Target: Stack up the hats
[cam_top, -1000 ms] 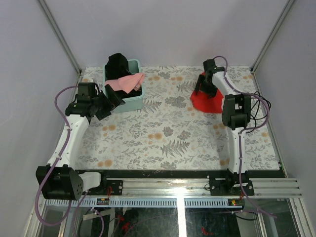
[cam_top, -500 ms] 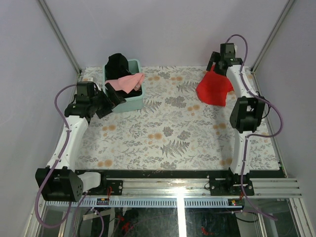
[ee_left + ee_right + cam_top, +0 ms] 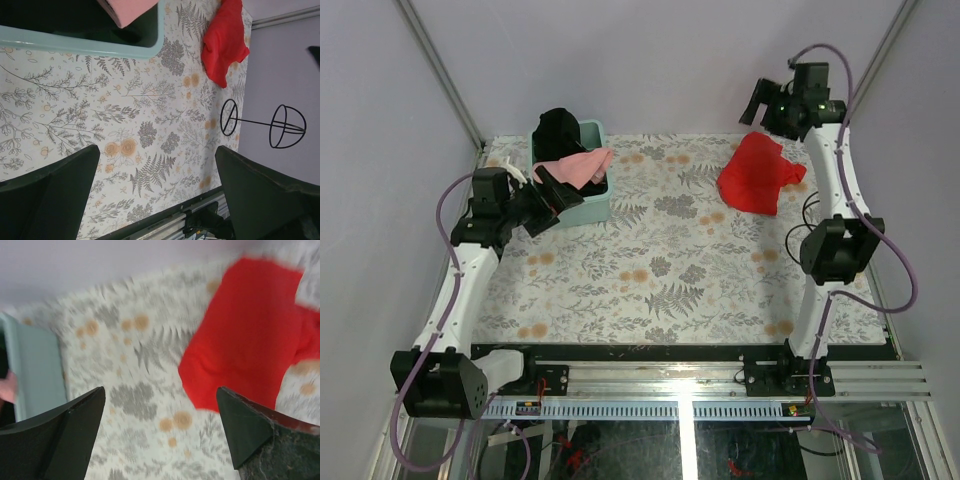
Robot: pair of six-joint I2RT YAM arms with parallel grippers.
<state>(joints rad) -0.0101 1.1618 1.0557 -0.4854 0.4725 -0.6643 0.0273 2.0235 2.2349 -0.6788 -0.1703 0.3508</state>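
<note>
**At the tub (image 3: 592, 208): both end effectors empty, stacking not yet begun**

At the left of the top view, the left end effector (image 3: 550, 198) stands wide open with nothing between its fingers. It hangs just beside the tub's near wall; I cannot tell whether it touches it. In its wrist view the two fingers frame bare worktop (image 3: 150, 125), and the tub's rim runs across the upper left.

At the upper right of the top view, the right end effector (image 3: 762, 100) is raised well above the worktop, also wide open and empty. Its wrist view is blurred, but the spread fingers are plain, with the red hat (image 3: 755, 175) lying below, apart from them.

The other hats are in the tub, at the upper left of the worktop. The pink cap (image 3: 578, 166) lies uppermost, drooping over the right rim, and a black cap (image 3: 558, 128) stands up behind it. How many more lie under them is hidden.

By my reading, the step in hand is the first pick, and it falls to the right arm. The next move calls for coming down on the red hat and closing on it.
</note>
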